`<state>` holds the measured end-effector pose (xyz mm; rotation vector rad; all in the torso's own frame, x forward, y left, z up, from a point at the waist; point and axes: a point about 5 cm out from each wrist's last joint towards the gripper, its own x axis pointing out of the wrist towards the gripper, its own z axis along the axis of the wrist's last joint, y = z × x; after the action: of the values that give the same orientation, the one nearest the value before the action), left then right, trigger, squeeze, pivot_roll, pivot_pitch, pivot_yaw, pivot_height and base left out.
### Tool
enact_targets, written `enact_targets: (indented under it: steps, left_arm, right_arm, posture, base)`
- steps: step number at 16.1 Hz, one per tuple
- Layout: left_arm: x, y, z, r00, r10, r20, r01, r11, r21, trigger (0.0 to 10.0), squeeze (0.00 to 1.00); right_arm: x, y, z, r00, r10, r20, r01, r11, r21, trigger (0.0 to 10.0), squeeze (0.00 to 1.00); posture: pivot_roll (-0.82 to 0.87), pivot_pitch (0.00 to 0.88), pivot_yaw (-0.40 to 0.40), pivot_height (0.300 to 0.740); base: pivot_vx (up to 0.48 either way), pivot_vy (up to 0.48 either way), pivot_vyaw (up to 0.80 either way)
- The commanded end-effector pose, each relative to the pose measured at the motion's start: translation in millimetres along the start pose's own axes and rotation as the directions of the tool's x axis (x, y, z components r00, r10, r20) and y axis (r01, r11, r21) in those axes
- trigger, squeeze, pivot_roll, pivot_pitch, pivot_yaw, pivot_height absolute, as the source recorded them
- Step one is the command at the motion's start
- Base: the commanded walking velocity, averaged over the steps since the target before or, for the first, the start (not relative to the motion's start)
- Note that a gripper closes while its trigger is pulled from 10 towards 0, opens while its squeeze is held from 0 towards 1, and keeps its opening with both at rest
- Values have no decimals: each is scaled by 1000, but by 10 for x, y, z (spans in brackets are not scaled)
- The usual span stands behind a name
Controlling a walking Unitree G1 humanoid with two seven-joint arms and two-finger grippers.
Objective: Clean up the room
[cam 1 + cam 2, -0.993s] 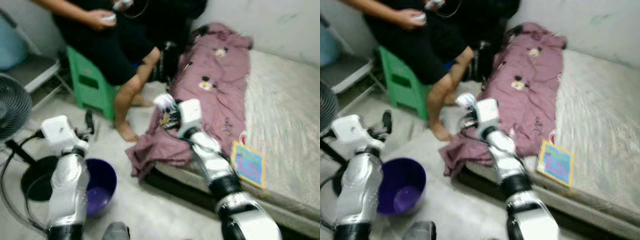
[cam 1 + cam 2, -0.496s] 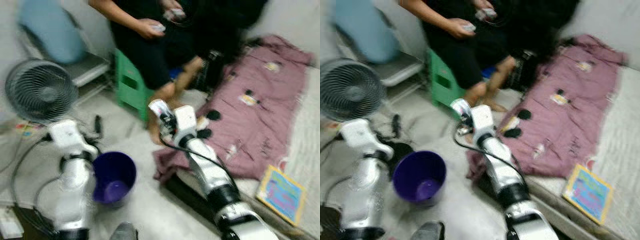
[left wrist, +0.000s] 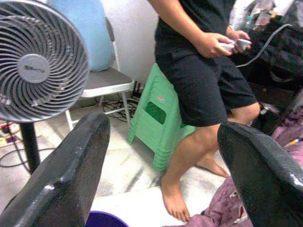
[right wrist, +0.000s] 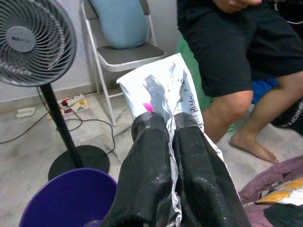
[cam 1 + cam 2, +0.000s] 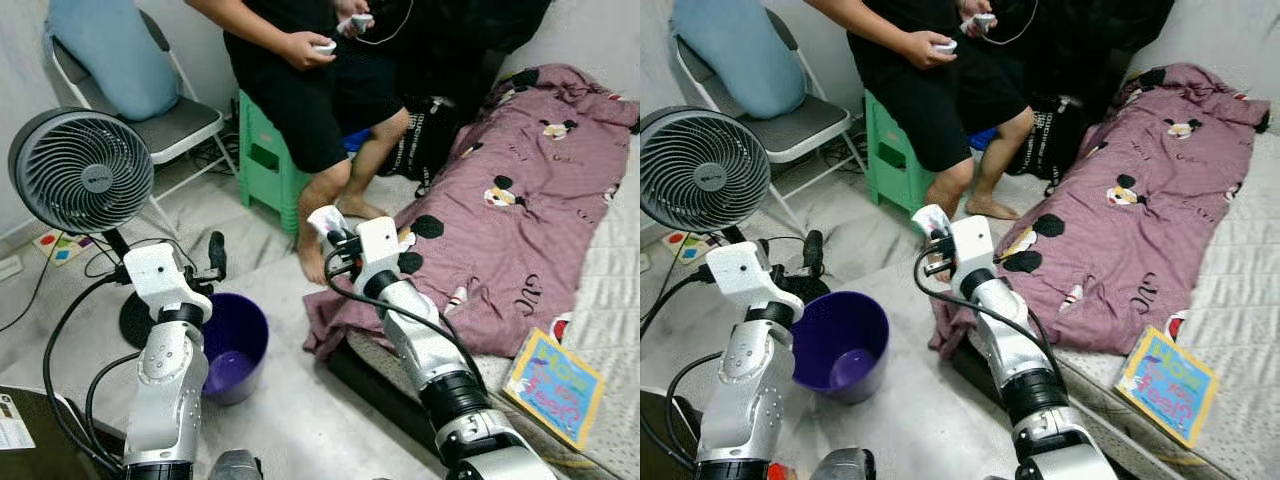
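Right end effector (image 5: 322, 222) is clamped tight on a crumpled paper wrapper (image 4: 163, 87), which I hold raised above the floor at the bed's edge, beside and a little beyond the purple bin (image 5: 232, 345). To finish well I judge I should carry it squarely over the bin's mouth, lower it, then release. Left end effector (image 3: 163, 156) is spread wide and empty near the fan (image 5: 78, 170), facing a seated person (image 5: 320, 90).

A crumpled white paper wrapper (image 4: 163, 87) with printed text and a pink spot, pinched upright between two black fingers (image 4: 142, 175). A purple bucket (image 5: 840, 345) stands open on the floor nearby.
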<state>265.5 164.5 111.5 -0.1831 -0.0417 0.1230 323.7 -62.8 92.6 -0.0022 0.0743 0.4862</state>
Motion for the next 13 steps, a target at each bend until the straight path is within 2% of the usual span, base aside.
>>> enact_targets:
  steps: [1,3,5,8,10,13]
  left_arm:
    - [22,-28,1,1000,-5,-2,5,1000,5,10000,0]
    - [54,-83,-22,1000,-27,-10,27,1000,-1,10000,0]
    - [124,-217,-50,996,-89,-27,89,996,-11,10000,0]
    - [175,-282,-50,992,-119,-34,119,993,-10,10000,0]
    - [159,-258,-38,995,-100,-26,100,995,-5,10000,0]
    - [60,-132,-41,999,-27,-16,27,1000,-3,10000,0]
  right_arm:
    - [18,26,66,1000,20,20,-20,1000,-25,10000,0]
    - [-18,-24,67,1000,3,23,-3,999,-36,10000,0]
    - [-84,-146,67,998,-53,28,54,998,-45,10000,0]
    - [-133,-202,46,996,-90,28,91,995,-42,10000,0]
    - [-119,-157,38,997,-70,22,71,997,-40,10000,0]
    - [-38,-51,42,1000,-12,9,12,999,-36,10000,0]
  posture:
    - [87,22,-45,740]
    - [58,18,-25,740]
    - [22,16,5,740]
    - [-2,14,26,740]
    - [22,17,6,740]
    - [73,24,-41,740]
  base:
    - [0,0,0]
    - [0,0,0]
    - [0,0,0]
    - [0,0,0]
    - [0,0,0]
    - [0,0,0]
